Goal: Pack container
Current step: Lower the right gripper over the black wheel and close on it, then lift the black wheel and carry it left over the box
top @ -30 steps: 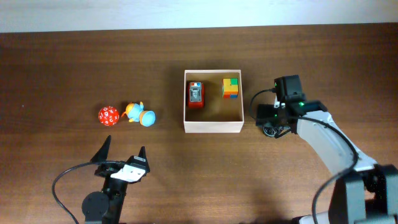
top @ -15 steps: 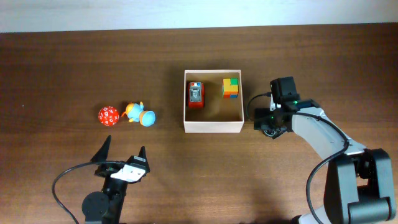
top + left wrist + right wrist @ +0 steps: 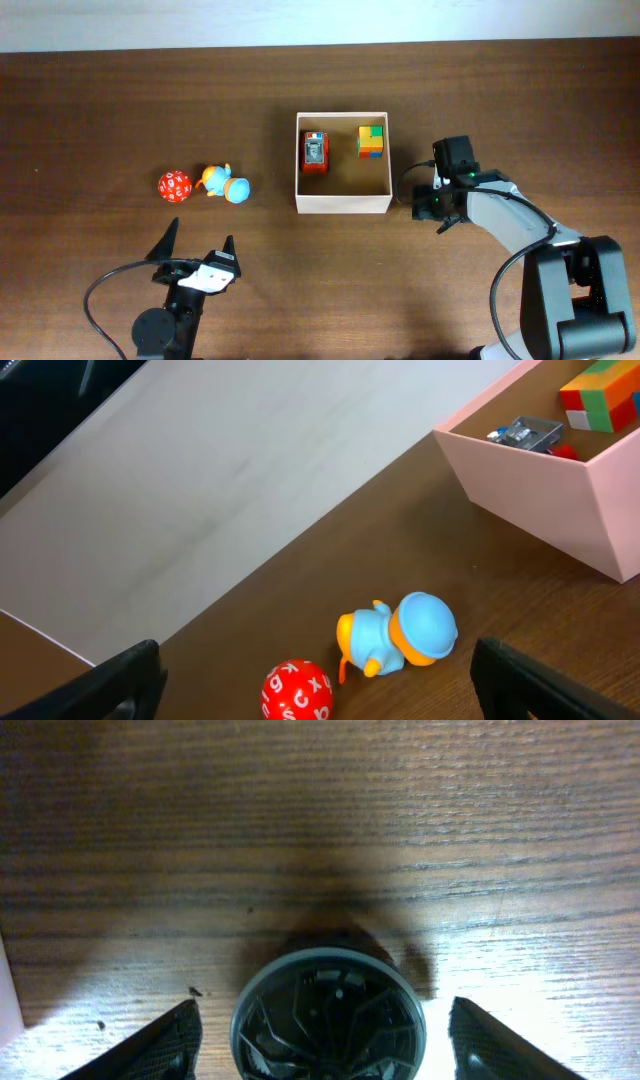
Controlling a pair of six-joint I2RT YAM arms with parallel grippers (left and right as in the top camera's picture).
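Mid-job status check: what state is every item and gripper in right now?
container: open-topped, holding two toys
red toy car: inside the container
coloured block: inside the container
red ball: on the table, outside the container
duck toy: on the table, beside the red ball
round dark part: flat on the table, ungripped
left gripper: open, empty
right gripper: open, straddling the round dark part

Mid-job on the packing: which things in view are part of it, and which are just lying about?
Part of the job: container; red toy car and coloured block, already inside it; red lettered ball, blue-and-orange toy, dark round piece, all outside it.
Lying about: only the black cable by the left arm, robot wiring.
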